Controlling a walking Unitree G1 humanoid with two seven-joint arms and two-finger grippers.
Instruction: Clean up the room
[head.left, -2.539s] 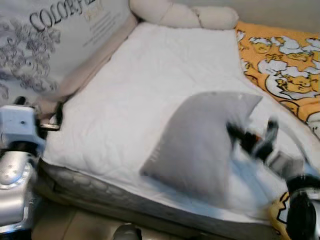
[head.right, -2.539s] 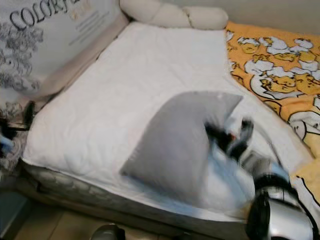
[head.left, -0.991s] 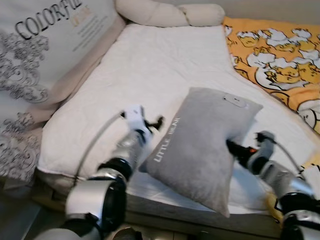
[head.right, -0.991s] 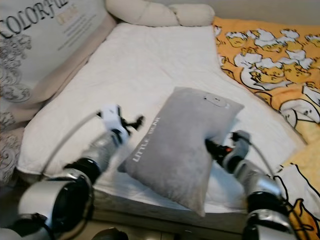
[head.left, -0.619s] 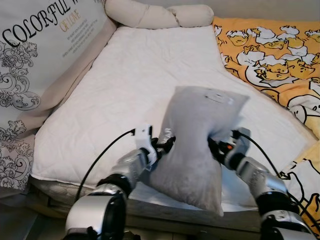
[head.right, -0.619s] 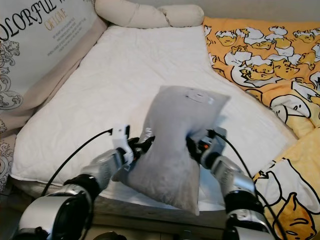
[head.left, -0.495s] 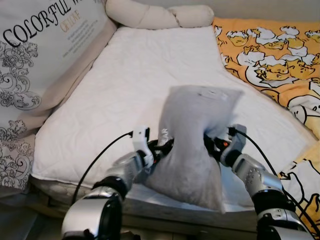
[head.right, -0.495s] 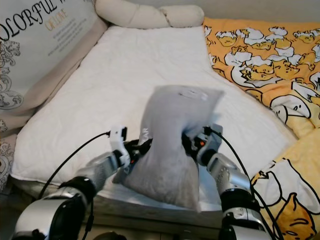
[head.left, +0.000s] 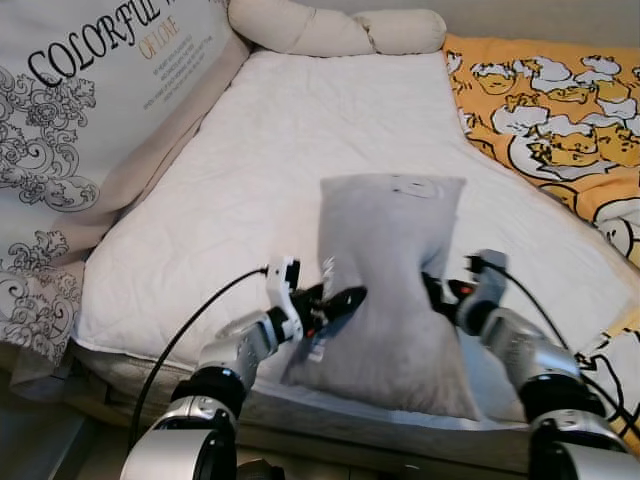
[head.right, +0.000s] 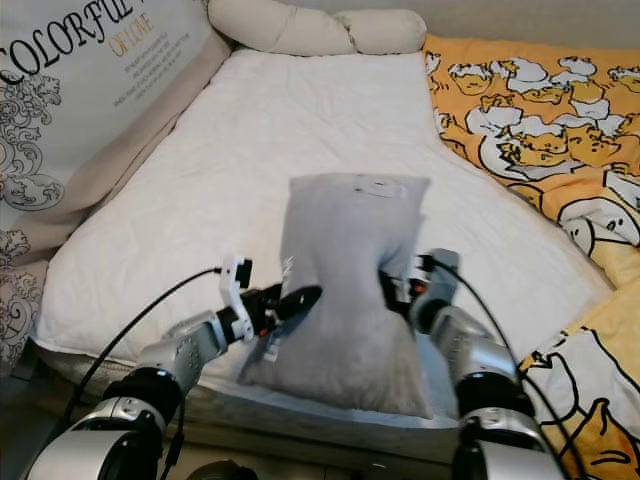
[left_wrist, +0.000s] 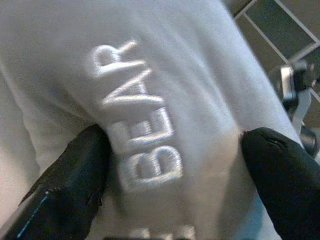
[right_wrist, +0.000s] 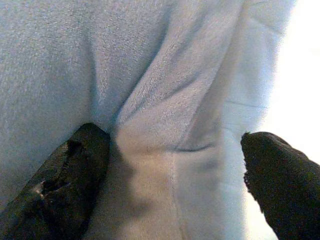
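A grey pillow (head.left: 385, 270) with white "LITTLE BEAR" lettering stands upright on the white mattress (head.left: 300, 130) near its front edge. My left gripper (head.left: 335, 303) pinches the pillow's left side, with fabric bunched between its black fingers (left_wrist: 65, 185). My right gripper (head.left: 440, 295) grips the right side, where a fold of grey fabric (right_wrist: 150, 75) sits between its fingers (right_wrist: 280, 185). The pillow is squeezed narrow at the middle between both arms.
A large cushion (head.left: 90, 120) printed "COLORFUL" leans along the bed's left side. A cream bolster (head.left: 330, 30) lies at the head. An orange blanket (head.left: 560, 130) with duck prints covers the right side. The mattress edge runs just below the pillow.
The left arm came down from the side and took the pillow's left edge. The pillow went from lying tilted to standing upright between both grippers. The camera shifted.
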